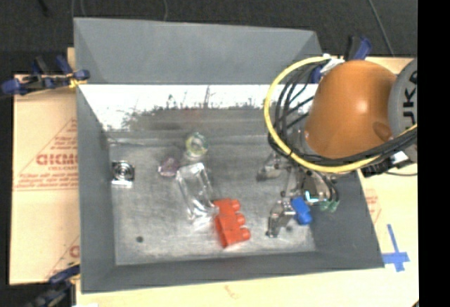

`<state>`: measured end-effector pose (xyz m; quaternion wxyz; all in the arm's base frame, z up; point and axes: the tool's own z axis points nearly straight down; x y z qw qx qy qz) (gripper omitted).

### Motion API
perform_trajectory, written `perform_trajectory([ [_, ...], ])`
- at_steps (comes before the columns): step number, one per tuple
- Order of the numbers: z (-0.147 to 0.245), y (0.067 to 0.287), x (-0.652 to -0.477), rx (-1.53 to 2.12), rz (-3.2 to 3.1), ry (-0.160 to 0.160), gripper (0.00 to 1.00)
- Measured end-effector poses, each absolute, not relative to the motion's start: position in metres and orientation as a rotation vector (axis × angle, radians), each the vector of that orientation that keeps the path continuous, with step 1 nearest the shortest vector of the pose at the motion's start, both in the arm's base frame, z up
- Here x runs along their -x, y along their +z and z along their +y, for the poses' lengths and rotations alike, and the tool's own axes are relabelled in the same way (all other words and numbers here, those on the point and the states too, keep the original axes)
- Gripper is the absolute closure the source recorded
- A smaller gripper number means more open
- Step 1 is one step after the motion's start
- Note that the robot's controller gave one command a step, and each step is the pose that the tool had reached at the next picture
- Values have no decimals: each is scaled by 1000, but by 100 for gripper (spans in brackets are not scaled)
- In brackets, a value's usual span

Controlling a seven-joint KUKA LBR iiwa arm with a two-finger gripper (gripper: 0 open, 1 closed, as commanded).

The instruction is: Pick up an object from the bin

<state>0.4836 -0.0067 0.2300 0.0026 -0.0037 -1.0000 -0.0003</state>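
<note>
Orange cover (348,112) hiding right wall of bin (140,228), arm (408,98) cut off at right, clear object (193,190) indistinct

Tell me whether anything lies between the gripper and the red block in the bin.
Nothing visible does. The gripper hangs to the right of the red block, with only bare bin floor between them. A clear plastic piece lies against the block's left side, away from the gripper.
</note>
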Motion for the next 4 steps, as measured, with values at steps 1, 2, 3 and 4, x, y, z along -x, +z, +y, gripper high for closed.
perform_trajectory([
  [1,-104,149,-503,-97,-3137,5,0],
  [2,-151,78,-539,-554,-3099,6,0],
  [3,-150,79,-539,-553,-3100,5,100],
  [4,-161,222,-540,-522,-3110,10,100],
])
